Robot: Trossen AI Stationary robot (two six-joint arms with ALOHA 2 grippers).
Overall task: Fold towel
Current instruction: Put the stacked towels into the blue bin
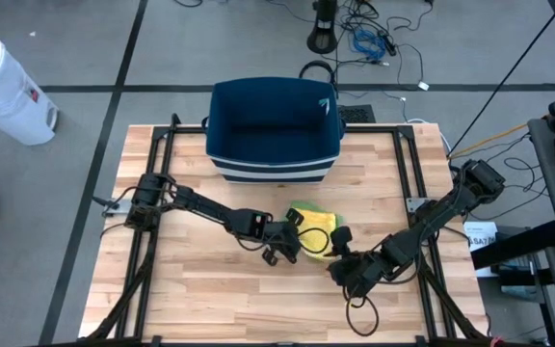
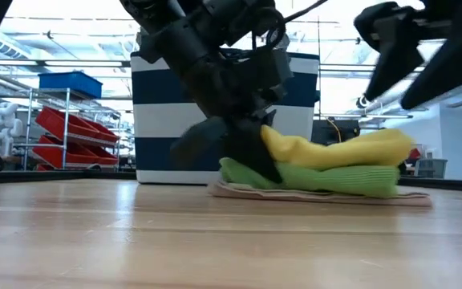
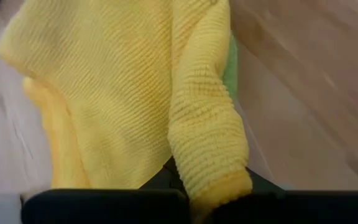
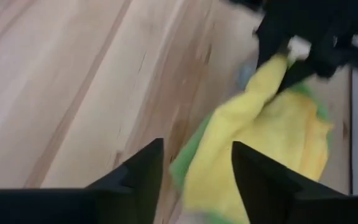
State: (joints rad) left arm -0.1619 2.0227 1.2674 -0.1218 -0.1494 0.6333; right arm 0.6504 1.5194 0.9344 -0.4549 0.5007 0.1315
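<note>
A yellow towel [image 1: 320, 221] lies on a green cloth [image 2: 335, 179], which rests on a thin tan cloth [image 2: 327, 195] at the middle of the wooden table [image 1: 191, 280]. My left gripper [image 1: 295, 239] stands at the stack's left end and is shut on the yellow towel [image 3: 123, 93]. My right gripper [image 4: 194, 173] is open, with nothing between its fingers. It hangs above the stack's near right end [image 2: 387, 60]. My left gripper pinches a rolled fold at the yellow towel's end [image 3: 211, 177] between its two fingers, slanting down from the table's left. That end [image 2: 273, 143] is raised a little, while the rest of the towel lies slack on the green cloth.
A dark blue bin with white stripes [image 1: 273, 125] stands behind the stack at the table's far edge. Black frame rails [image 1: 152, 193] run along both sides. Bare wood lies to the near left.
</note>
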